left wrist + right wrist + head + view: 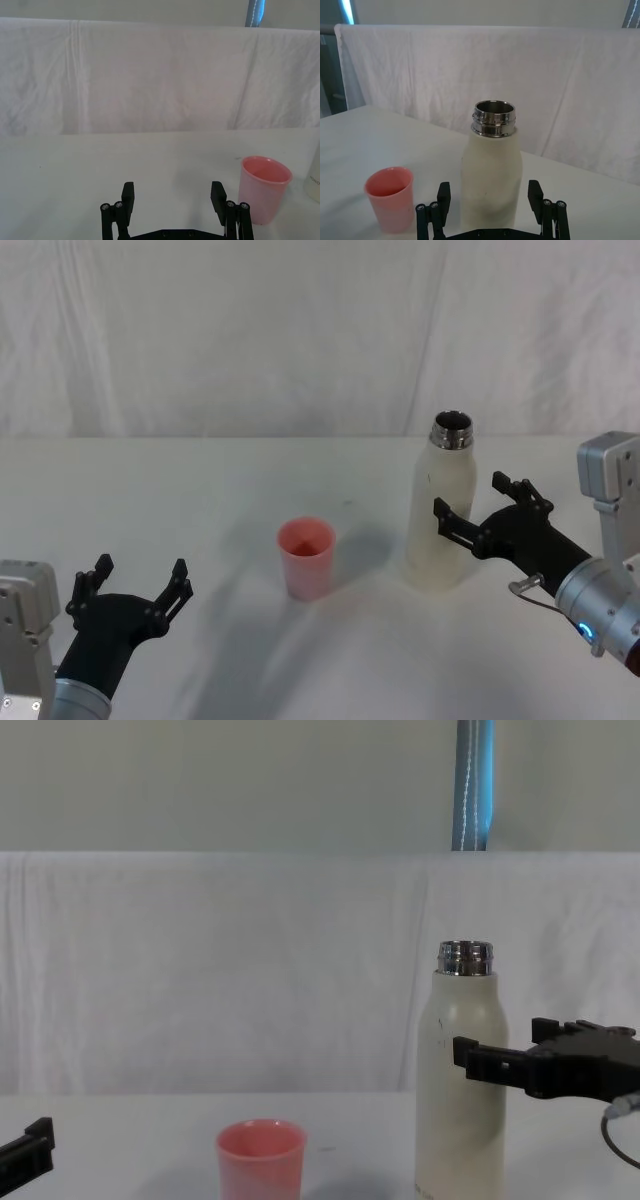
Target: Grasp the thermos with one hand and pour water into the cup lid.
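White table (200, 490), thermos (441, 520) between open right pincer (482, 508) fingers

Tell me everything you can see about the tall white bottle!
The thermos is a tall cream-white bottle with a matte body, rounded shoulders and a shiny threaded steel neck. Its top is open, with no cap on. It stands upright on the white table, to the right of the pink cup lid and apart from it. The right claw is open, its fingers either side of the bottle's middle; whether they touch it yet is unclear. A faint dark smudge marks its side.
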Tool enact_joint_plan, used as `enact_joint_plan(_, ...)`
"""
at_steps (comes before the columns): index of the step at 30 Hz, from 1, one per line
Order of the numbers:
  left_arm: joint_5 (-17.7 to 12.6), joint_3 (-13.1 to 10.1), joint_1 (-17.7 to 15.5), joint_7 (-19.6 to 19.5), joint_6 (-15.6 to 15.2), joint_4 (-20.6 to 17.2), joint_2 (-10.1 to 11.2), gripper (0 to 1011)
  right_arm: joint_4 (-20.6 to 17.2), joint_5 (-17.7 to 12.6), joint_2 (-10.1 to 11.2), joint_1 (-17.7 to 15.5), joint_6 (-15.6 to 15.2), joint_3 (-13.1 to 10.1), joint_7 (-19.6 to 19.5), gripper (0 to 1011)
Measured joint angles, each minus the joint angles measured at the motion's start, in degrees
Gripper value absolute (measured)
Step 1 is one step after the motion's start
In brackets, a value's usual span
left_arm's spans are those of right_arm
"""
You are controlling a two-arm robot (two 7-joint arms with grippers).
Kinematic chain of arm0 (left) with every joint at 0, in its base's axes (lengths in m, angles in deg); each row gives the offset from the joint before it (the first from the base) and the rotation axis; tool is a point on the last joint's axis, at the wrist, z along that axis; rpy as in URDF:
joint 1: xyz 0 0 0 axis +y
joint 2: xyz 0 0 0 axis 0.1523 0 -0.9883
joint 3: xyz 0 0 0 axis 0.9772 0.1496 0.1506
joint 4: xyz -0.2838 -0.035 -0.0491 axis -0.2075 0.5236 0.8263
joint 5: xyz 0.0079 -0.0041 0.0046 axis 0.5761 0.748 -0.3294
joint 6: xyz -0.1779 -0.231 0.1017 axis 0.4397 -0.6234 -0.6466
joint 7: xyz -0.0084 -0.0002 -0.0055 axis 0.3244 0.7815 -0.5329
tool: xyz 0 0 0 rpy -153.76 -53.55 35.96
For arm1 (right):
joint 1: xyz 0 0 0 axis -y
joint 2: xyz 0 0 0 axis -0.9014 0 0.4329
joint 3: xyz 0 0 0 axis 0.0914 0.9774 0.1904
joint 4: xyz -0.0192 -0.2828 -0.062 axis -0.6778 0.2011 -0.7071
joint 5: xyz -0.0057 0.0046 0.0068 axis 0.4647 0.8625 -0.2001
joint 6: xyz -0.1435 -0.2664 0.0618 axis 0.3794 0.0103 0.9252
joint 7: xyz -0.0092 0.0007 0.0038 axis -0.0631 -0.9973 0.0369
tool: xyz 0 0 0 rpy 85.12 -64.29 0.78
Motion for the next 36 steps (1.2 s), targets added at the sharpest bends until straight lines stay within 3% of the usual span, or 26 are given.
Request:
enact_joint_plan(18,0.0,0.0,0.0,0.0,0.0,0.0,0.0,1001,4.7,-0.5,-1.7,4.0,-0.1,2.0,-0.3,1001)
enact_joint_plan(36,0.0,0.0,0.0,0.0,0.0,0.0,0.0,1001,7.9,0.7,-2.6,5.8,0.9,2.8,-1.3,1001)
